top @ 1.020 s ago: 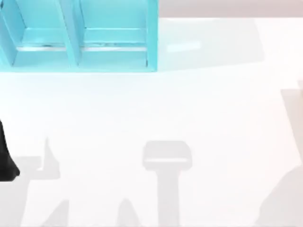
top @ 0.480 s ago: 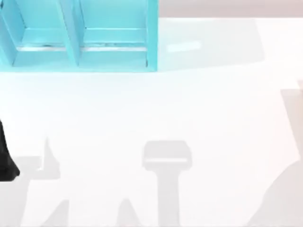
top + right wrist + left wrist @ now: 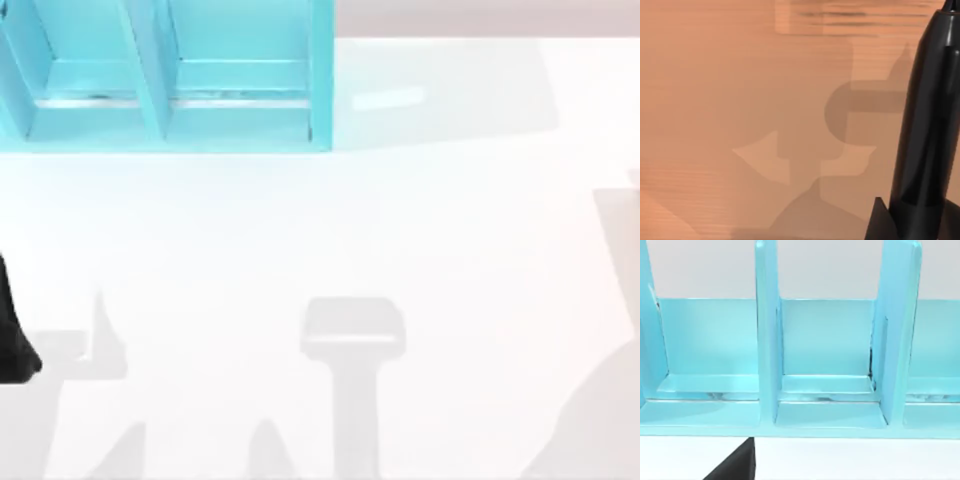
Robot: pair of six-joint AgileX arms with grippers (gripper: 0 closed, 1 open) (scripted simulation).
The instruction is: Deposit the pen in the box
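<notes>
The pen point(image 3: 927, 125), slim and glossy black, rises close in front of the right wrist camera, tilted, with its tapered end away from the camera. My right gripper point(image 3: 900, 227) is shut on its near end, and one dark finger point(image 3: 879, 222) shows beside it. The pen hangs above the table surface, which carries several shadows. The box point(image 3: 170, 75) is turquoise with upright dividers and stands at the table's far left. The left wrist view faces its open compartments point(image 3: 827, 355). My left gripper point(image 3: 15, 335) sits at the table's left edge, in front of the box.
The white table point(image 3: 330, 220) stretches wide between the box and the near edge, carrying only shadows. A large shadow point(image 3: 600, 420) lies at the near right corner. The box's dividers point(image 3: 767, 335) stand tall between compartments.
The shadow at the table's near right corner has spread slightly to the left. The left arm and the box have not moved.
</notes>
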